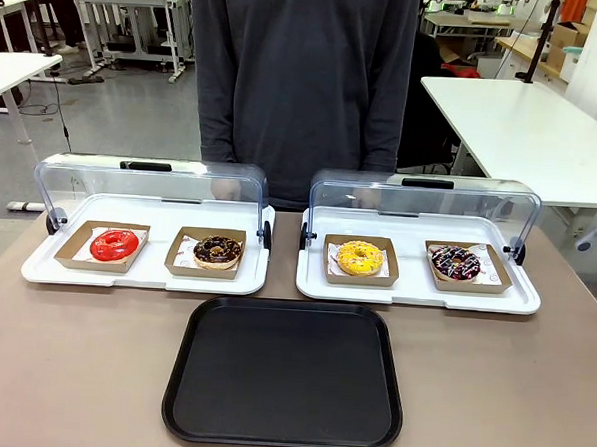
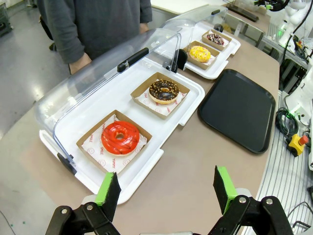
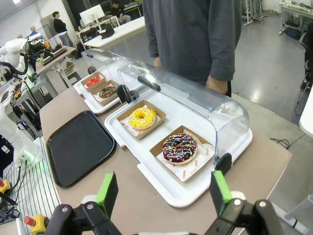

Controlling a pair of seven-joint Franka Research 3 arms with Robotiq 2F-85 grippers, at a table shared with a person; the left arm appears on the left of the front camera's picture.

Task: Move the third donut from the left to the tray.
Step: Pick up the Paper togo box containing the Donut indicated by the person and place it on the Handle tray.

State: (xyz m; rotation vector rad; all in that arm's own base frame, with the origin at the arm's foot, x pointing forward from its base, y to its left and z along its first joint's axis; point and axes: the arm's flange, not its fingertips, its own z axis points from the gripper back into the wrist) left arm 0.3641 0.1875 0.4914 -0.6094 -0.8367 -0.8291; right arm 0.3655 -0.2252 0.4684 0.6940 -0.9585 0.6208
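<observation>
The yellow-iced donut [image 1: 359, 257] sits in its brown cardboard holder, third from the left, on the right white display tray; it also appears as the yellow donut [image 3: 142, 117] and far off as the yellow donut [image 2: 200, 53]. The black tray [image 1: 285, 373] lies flat at the table's near middle, seen too as the black tray [image 2: 238, 107] and black tray [image 3: 78, 146]. My left gripper [image 2: 164, 190] hangs open above the table's left end, near the red donut. My right gripper [image 3: 163, 192] is open above the right end, near the sprinkled chocolate donut. Neither holds anything.
A red donut [image 1: 114, 244] and a chocolate donut [image 1: 217, 250] rest on the left display tray [image 1: 146, 274]; a chocolate sprinkled donut [image 1: 456, 262] shares the right display tray [image 1: 415, 292]. Both clear domed lids are raised. A person [image 1: 298, 78] stands at the far side.
</observation>
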